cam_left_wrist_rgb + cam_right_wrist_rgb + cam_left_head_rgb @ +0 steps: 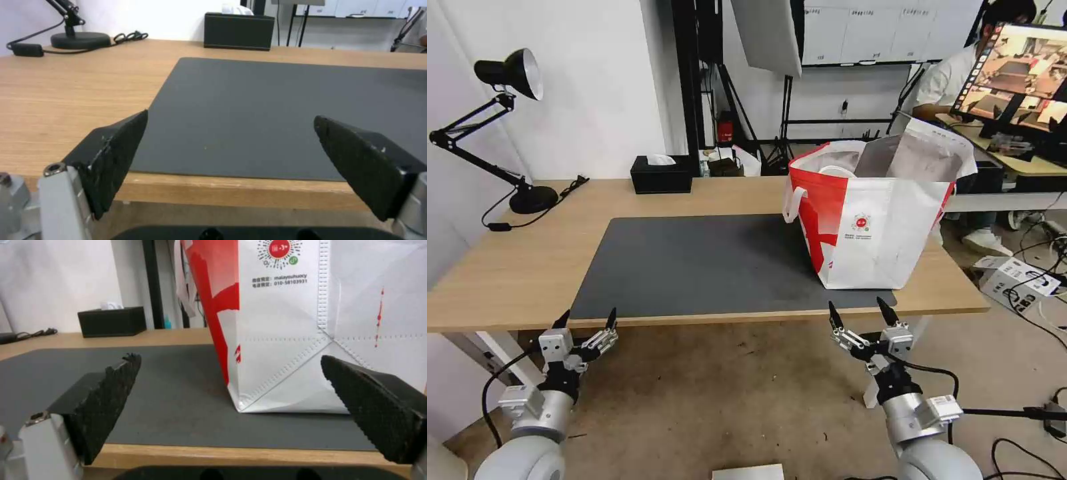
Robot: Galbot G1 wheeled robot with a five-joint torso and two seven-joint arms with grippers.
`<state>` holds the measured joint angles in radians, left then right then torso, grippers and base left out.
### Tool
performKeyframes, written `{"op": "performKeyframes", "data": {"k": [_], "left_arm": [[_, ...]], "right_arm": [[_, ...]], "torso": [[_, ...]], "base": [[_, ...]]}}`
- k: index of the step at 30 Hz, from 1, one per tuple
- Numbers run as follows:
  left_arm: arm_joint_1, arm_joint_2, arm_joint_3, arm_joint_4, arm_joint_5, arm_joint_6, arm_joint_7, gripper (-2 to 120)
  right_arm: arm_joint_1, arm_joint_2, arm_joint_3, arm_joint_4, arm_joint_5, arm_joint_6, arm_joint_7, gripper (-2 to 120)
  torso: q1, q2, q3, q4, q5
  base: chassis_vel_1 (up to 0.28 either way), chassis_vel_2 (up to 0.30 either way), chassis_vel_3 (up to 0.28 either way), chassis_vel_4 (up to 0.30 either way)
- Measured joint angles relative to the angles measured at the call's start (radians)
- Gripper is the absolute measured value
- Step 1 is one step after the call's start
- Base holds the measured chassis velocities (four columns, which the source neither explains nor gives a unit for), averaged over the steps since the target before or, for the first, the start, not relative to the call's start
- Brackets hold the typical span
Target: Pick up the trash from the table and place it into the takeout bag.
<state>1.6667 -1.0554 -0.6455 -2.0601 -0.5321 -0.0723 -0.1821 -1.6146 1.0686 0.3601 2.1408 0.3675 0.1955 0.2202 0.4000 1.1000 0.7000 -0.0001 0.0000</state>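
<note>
You have both arms parked low in front of the near edge of the long light-wood table. Your left gripper sits just short of the near left corner of the large dark grey rectangular mat, its black fingers spread wide with nothing between them. From its wrist camera you look across the mat toward the black tissue box at the far edge and the round base of the black desk lamp at the far left.

Your right gripper hangs a little higher on the right, above the level of the table top and just in front of the large boxy white-and-red takeout bag. Its jaws also stand wide apart and hold nothing. In its wrist camera the toothed black pads frame the bag's lower near corner, where the bag rests on the mat.

The bag stands upright on the right end of the mat, its mouth open upward with silver foil lining showing, a white loop handle hanging on its left side and a small round red logo on the near face. You cannot see what lies inside the bag from here.

The black tissue box sits at the far edge of the table, left of the bag, and the desk lamp stands at the far left corner.
</note>
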Motion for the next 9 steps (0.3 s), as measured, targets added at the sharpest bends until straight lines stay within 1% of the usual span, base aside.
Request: {"op": "performKeyframes", "data": {"k": [9], "left_arm": [[-0.001,0.001,0.001,0.0,-0.001,0.0,0.0,100]], "right_arm": [[0.0,0.0,0.0,0.0,0.0,0.0,0.0,100]], "torso": [[0.0,0.0,0.0,0.0,0.0]], "base": [[0.0,0.0,0.0,0.0]]}}
